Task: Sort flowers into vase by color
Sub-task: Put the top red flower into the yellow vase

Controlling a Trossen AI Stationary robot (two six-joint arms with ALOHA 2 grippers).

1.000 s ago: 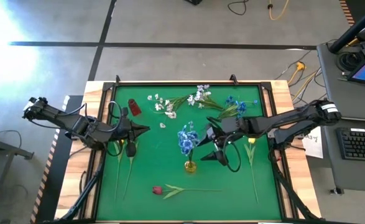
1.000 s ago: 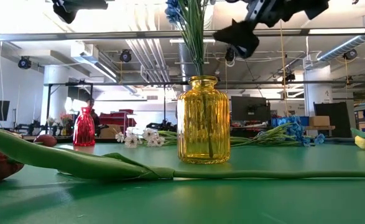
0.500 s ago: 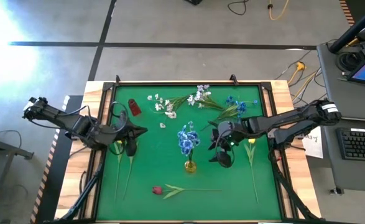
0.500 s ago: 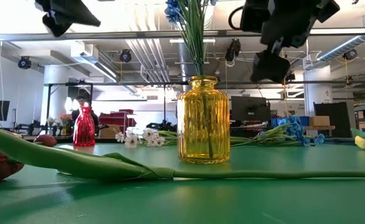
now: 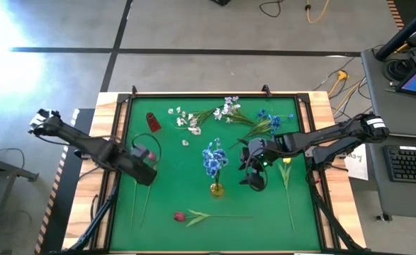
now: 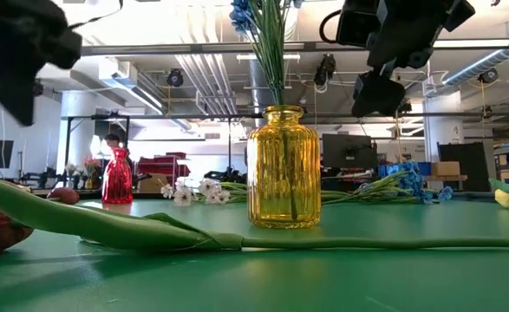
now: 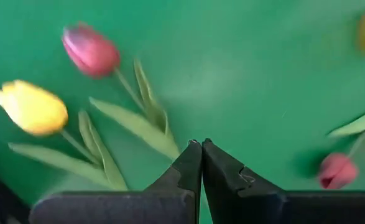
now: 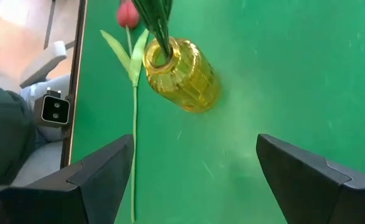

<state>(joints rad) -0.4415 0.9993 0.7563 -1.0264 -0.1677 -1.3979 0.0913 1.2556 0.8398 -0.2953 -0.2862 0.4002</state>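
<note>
Hovering spread wide beside yellow vase (image 5: 217,189) of blue flowers (image 5: 213,159): right gripper (image 5: 253,170); pressed together over tulips (image 7: 90,50): left gripper (image 7: 201,144).

Blurred left tool (image 6: 16,52), low view

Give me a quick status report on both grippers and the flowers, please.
Left gripper shut, empty, above the tulips. Right gripper open, empty, beside the yellow vase holding blue flowers. Nothing blocking.

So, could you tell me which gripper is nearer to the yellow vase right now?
Right. The right gripper hangs open just beside the yellow vase, toward the table's right; the left gripper, shut, is farther off above the tulips near the left edge.
</note>
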